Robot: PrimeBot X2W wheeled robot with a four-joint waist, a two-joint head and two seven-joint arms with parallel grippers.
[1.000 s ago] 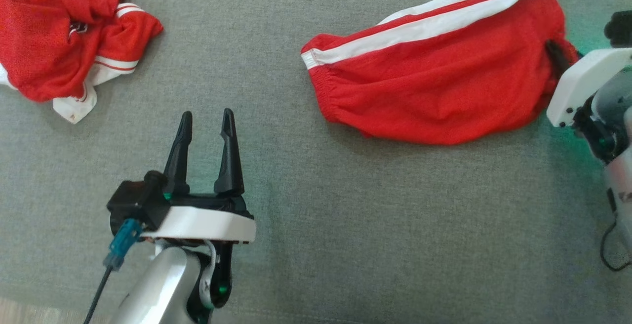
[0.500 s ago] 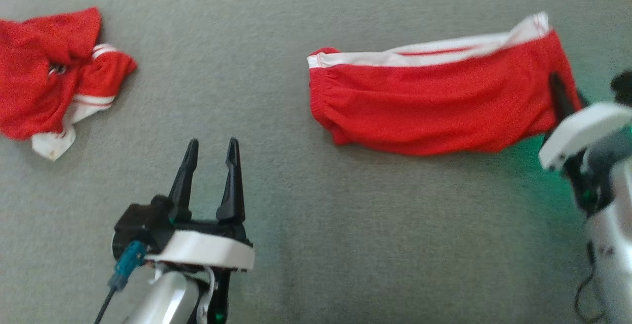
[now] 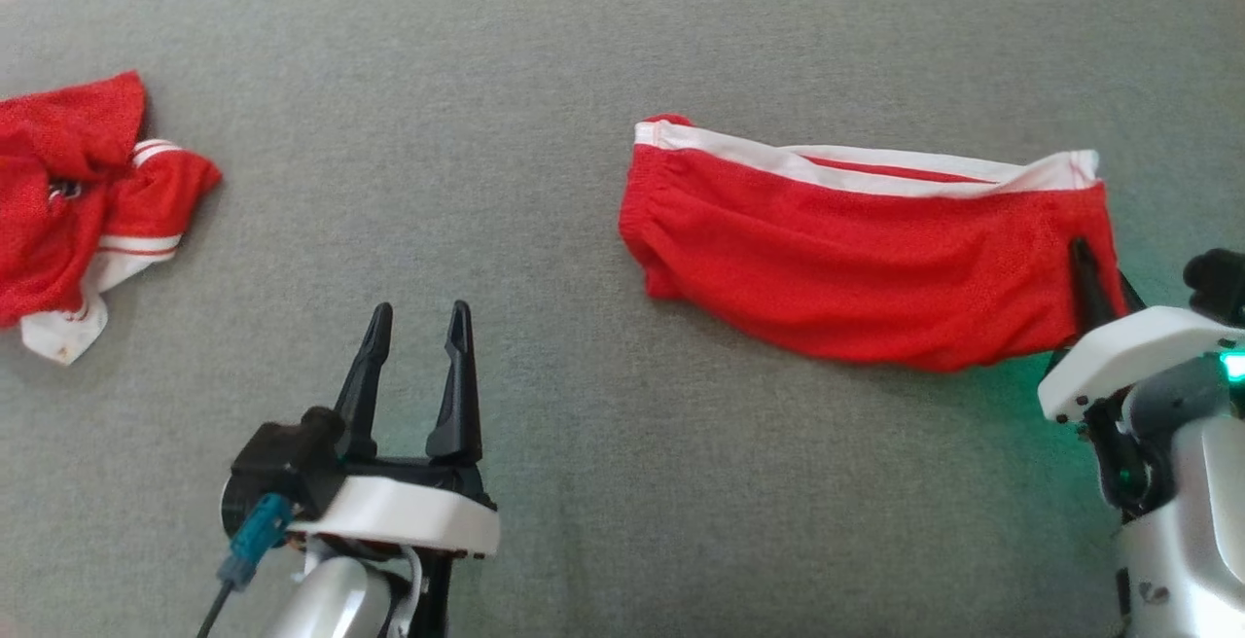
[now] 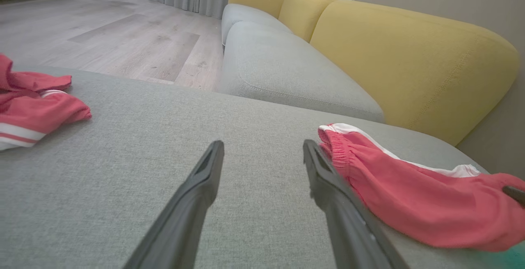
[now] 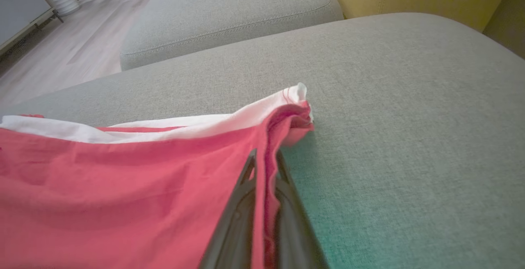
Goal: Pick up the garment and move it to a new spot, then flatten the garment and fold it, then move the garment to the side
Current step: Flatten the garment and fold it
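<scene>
The garment (image 3: 856, 268) is a pair of red shorts with white side stripes, folded into a long band on the grey cushion (image 3: 545, 181). My right gripper (image 3: 1087, 273) is shut on the garment's right edge; in the right wrist view its fingers (image 5: 242, 203) pinch red cloth (image 5: 123, 187) between them. My left gripper (image 3: 418, 322) is open and holds nothing, low on the cushion to the left of the garment. In the left wrist view its fingers (image 4: 197, 195) frame bare cushion, and the garment's waistband end (image 4: 393, 191) lies just to the right.
A second red and white garment (image 3: 78, 200) lies crumpled at the cushion's left edge. Beyond the cushion are a grey sofa seat (image 4: 279, 72) with yellow back cushions (image 4: 410, 51) and a wooden floor (image 4: 102, 35).
The camera has tilted, so the whole picture shifted down. The garment's right end has been pulled nearer to me by the right gripper, and the band lies more level. The left gripper stays open.
</scene>
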